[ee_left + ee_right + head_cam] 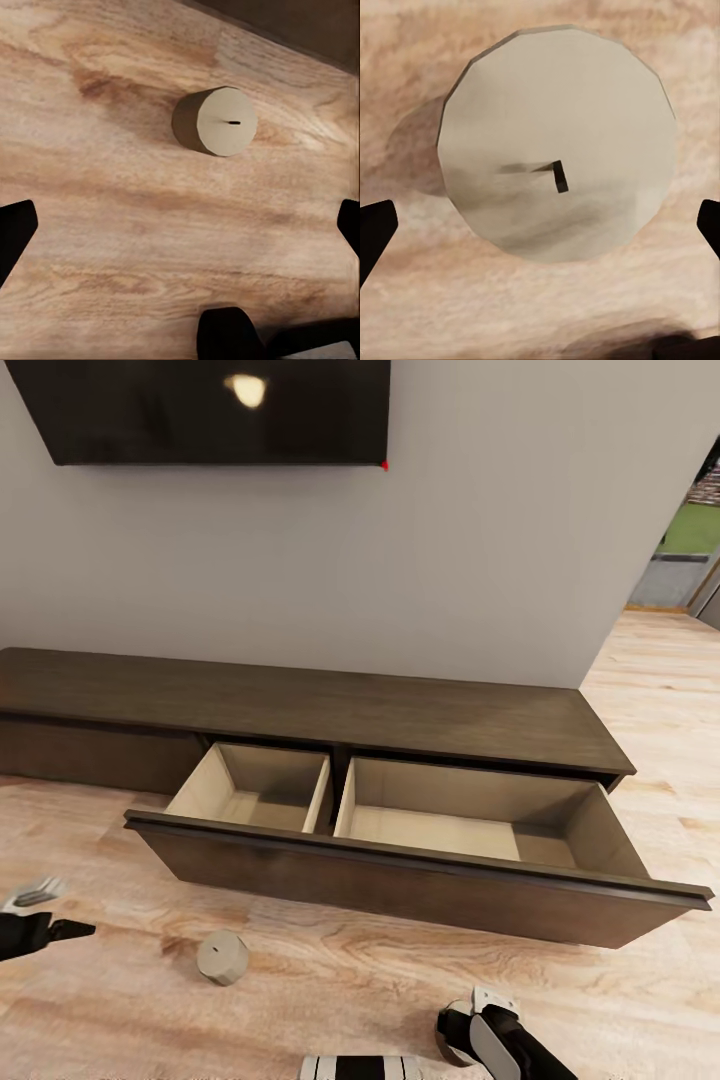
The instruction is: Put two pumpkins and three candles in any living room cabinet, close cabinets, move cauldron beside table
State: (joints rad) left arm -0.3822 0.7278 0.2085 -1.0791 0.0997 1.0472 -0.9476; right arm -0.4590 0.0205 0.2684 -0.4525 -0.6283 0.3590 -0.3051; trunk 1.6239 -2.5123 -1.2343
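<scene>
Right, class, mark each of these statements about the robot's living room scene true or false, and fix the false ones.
1. The cabinet has its wide drawer pulled open. True.
2. A pumpkin lies in the open drawer. False: both pale compartments that can be seen hold nothing.
3. A candle stands on the wooden floor in front of the drawer. True.
4. The left gripper is clamped on that candle. False: in the left wrist view its fingers are spread wide and the candle sits apart, ahead of them.
5. In the right wrist view, a candle sits close below the open right gripper. True.
</scene>
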